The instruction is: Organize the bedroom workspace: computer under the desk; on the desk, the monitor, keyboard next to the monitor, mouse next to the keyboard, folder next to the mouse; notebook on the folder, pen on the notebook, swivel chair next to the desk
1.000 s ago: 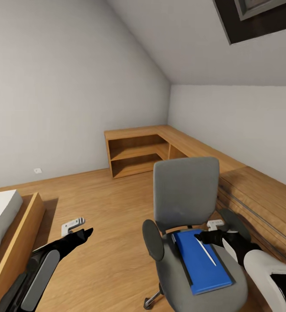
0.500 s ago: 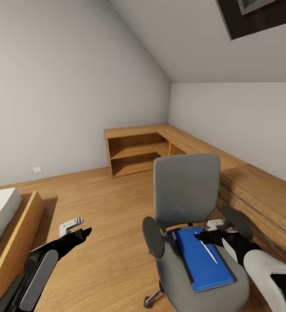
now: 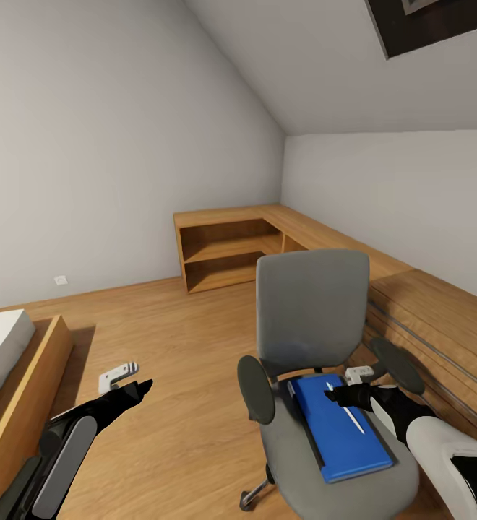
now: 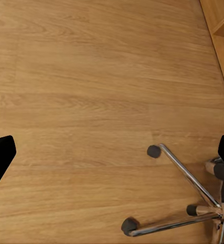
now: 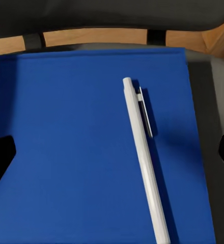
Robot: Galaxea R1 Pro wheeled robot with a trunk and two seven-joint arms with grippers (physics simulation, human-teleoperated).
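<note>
Resting on one swivel chair: one folder, one pen.

Grey swivel chair upright on plank floor; blue folder flat on seat, white pen lying atop, near right edge.

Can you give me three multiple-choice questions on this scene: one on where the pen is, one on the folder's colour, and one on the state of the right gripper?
1. Where does the pen lie?
A. on the floor
B. on the folder
C. on the wooden cabinet

2. What colour is the folder's top?
A. bright blue
B. red
C. white

3. How is the right gripper?
A. shut on the pen
B. shut on an armrest
C. open over the folder

Key: 1 B, the white pen rests flat on the folder on the swivel chair. 2 A, both head and right wrist views show blue. 3 C, its fingers stand wide apart, holding nothing.
</note>
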